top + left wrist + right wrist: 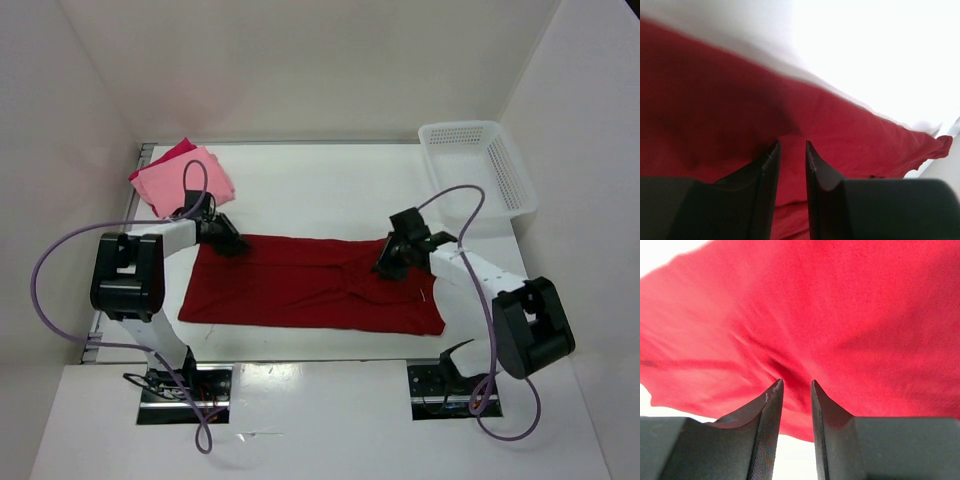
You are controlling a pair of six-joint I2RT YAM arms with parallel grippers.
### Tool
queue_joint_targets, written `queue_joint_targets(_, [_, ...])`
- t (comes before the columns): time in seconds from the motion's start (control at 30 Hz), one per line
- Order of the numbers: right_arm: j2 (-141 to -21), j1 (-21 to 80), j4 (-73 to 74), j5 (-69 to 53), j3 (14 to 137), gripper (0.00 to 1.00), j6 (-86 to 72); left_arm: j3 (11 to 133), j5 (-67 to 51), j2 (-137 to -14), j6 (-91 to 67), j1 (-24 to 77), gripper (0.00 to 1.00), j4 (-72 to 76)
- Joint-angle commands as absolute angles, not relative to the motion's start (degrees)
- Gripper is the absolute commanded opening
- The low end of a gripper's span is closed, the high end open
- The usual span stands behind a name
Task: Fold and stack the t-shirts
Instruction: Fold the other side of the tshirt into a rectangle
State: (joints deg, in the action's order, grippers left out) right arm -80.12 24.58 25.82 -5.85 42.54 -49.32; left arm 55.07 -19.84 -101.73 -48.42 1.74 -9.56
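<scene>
A white lattice plastic basket (480,165) is sitting at the far right corner of the white table (320,190), with plain white walls (300,70) standing around it.

Beyond the dark red shirt (310,285) the surface (320,190) lies open for me; the pink shirts (185,182) crowd just behind my left pincer (232,243), the basket (515,178) blocks the far right corner

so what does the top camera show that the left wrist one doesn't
Only top: the right arm, the folded pink shirts at the far left, the white basket. Only left wrist: a close look at the left jaws, partly open, just above the dark red shirt near its edge. Both: that shirt on the white table.
</scene>
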Motion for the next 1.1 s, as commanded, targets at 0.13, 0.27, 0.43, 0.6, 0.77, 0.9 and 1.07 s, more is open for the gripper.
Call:
queue_joint_targets(0.13, [-82.0, 10.0, 25.2, 2.5, 55.4, 0.32, -41.8, 60.8, -17.2, -94.0, -48.9, 8.0, 0.37, -11.4])
queue_joint_targets(0.27, [-86.9, 5.1, 23.5, 4.7, 58.2, 0.33, -38.6, 66.3, -17.2, -100.6, -48.9, 15.2, 0.37, -11.4])
queue_joint_targets(0.43, [-89.6, 5.1, 22.9, 5.4, 57.7, 0.36, -37.4, 66.0, -18.3, -108.0, -48.9, 16.0, 0.37, -9.7])
queue_joint_targets(0.6, [-91.6, 5.1, 21.8, 6.6, 57.0, 0.38, -36.9, 63.8, -17.6, -108.7, -48.9, 13.1, 0.37, -8.3])
queue_joint_targets(0.77, [-93.7, 4.6, 20.7, 7.4, 57.0, 0.13, -36.9, 60.8, -18.2, -109.2, -48.3, 10.0, 0.37, -7.7])
queue_joint_targets(0.9, [-94.2, 4.0, 19.3, 7.4, 56.5, 0.08, -36.9, 59.3, -18.2, -108.7, -48.3, 7.7, 0.37, -7.2])
queue_joint_targets(1.07, [-94.2, 4.0, 18.7, 6.9, 55.7, 0.01, -36.9, 58.7, -18.2, -108.2, -48.3, 6.7, 0.37, -7.2])
